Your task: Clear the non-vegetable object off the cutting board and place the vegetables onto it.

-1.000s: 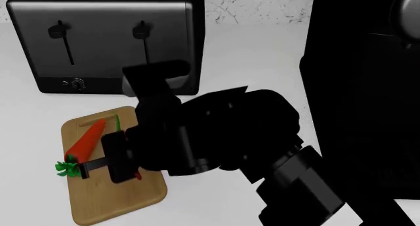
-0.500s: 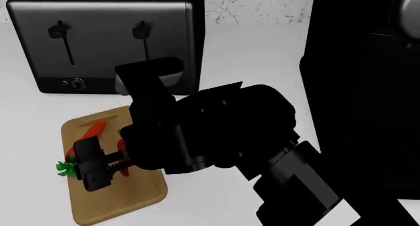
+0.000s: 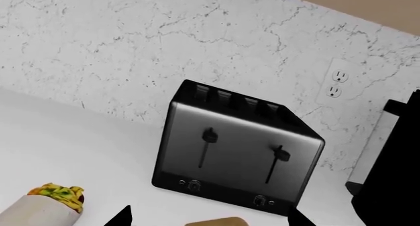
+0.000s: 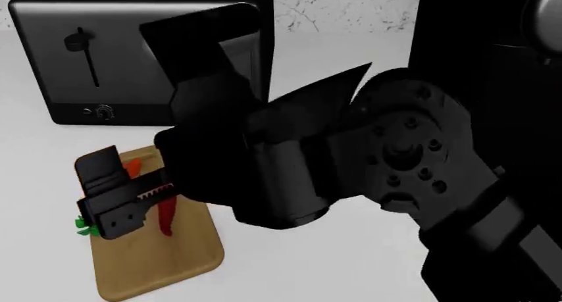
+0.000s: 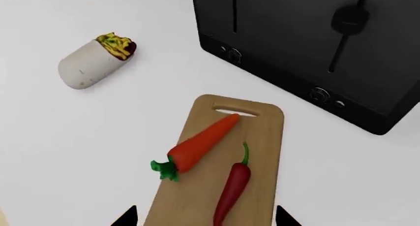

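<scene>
The cutting board point(image 5: 262, 137) lies on the white counter in front of the toaster. The orange carrot point(image 5: 200, 145) and the red chili pepper point(image 5: 231, 189) lie side by side on it, free of any gripper. My right gripper point(image 5: 204, 222) hovers above the board, open and empty. In the head view it point(image 4: 110, 197) covers most of the carrot point(image 4: 133, 168), with the chili point(image 4: 165, 218) and the board point(image 4: 162, 266) below it. The burrito point(image 5: 92, 66) lies on the counter off the board. My left gripper point(image 3: 210, 224) is open and empty, with the burrito point(image 3: 46, 206) to one side.
A black four-slot toaster point(image 4: 79, 58) stands right behind the board; it also shows in the wrist views point(image 5: 315, 44) point(image 3: 236, 152). A tall black appliance point(image 4: 491, 118) stands at the right. A marble backsplash with an outlet point(image 3: 335, 83) rises behind.
My right gripper has risen from the board and shifted left, and the arm has come closer to the camera. The chili stays lying on the board.
</scene>
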